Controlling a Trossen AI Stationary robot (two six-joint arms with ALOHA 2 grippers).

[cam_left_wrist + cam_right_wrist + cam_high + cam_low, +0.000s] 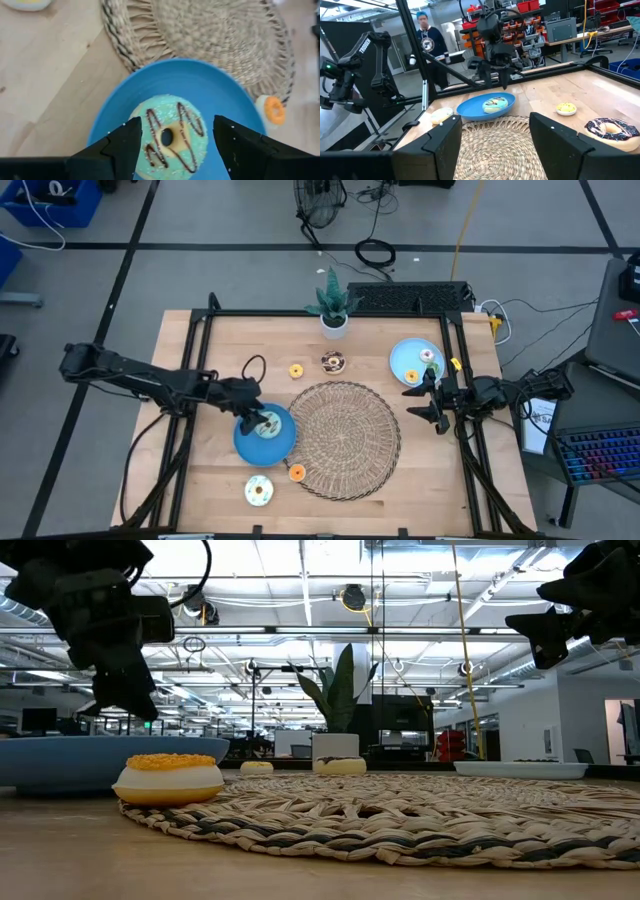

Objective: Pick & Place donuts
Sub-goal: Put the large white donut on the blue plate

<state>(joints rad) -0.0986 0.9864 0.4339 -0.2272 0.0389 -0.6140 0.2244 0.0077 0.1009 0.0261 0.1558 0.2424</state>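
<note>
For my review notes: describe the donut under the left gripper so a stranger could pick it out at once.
Find the round woven mat in the middle of the table; touching its left edge is a dark blue plate. The mint donut lies alone on that plate, below the open left gripper. Unlike the orange and yellow donuts nearby, it has mint icing with brown squiggles.

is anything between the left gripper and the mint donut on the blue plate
Nothing visible. The left gripper hangs open right above the mint donut, which lies alone on the blue plate, a finger to either side of it in the left wrist view.
</note>
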